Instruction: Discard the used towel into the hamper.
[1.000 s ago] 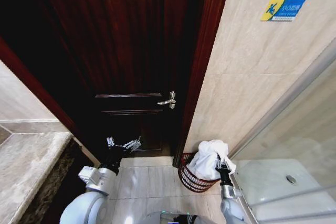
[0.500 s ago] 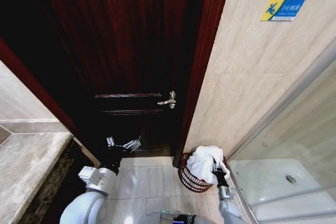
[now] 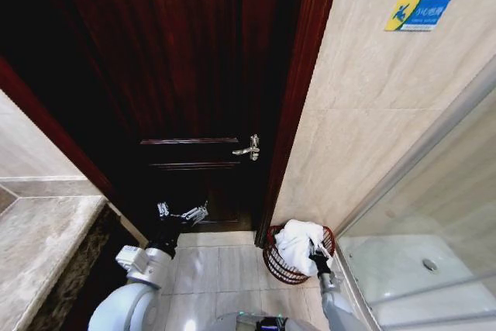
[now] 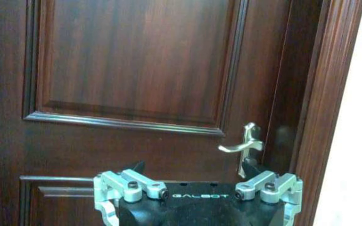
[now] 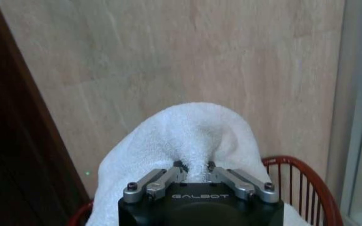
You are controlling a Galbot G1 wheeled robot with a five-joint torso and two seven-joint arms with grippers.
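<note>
at the far left of the head view we see a pale marbled stone counter (image 3: 43, 246) running beside a dark strip of shadow. next to it our left arm is raised in front of the dark reddish-brown panelled wooden door (image 3: 167, 75), and the left gripper (image 3: 183, 213) hangs in the air with its fingers spread wide, holding nothing; in the left wrist view the same gripper (image 4: 198, 184) faces the door panel (image 4: 134, 61), its two metal fingertip blocks well apart, with the curved silver lever door handle (image 4: 245, 146) just beyond it. in the head view that handle (image 3: 249, 147) sits near the door's right edge, beside the dark wooden door frame (image 3: 298, 91). on the light tiled floor (image 3: 213, 269), near the foot of the frame and against the beige stone-tiled wall (image 3: 364, 106), stands the small round dark reddish-brown openwork wire hamper (image 3: 273, 257). the crumpled white terry towel (image 3: 298, 239) is bunched in the hamper's mouth, rising above the rim. our right gripper (image 3: 315, 255) is at the hamper's near side, touching the towel; in the right wrist view the right gripper (image 5: 193, 174) has its fingers pressed together on a fold of the towel (image 5: 181, 136), with the hamper's red rim (image 5: 307, 179) curving beside it. high on the wall is a small blue and yellow sign (image 3: 418, 12), and at the far right a glass shower screen (image 3: 434, 215) stands over a white shower tray (image 3: 403, 261).
</note>
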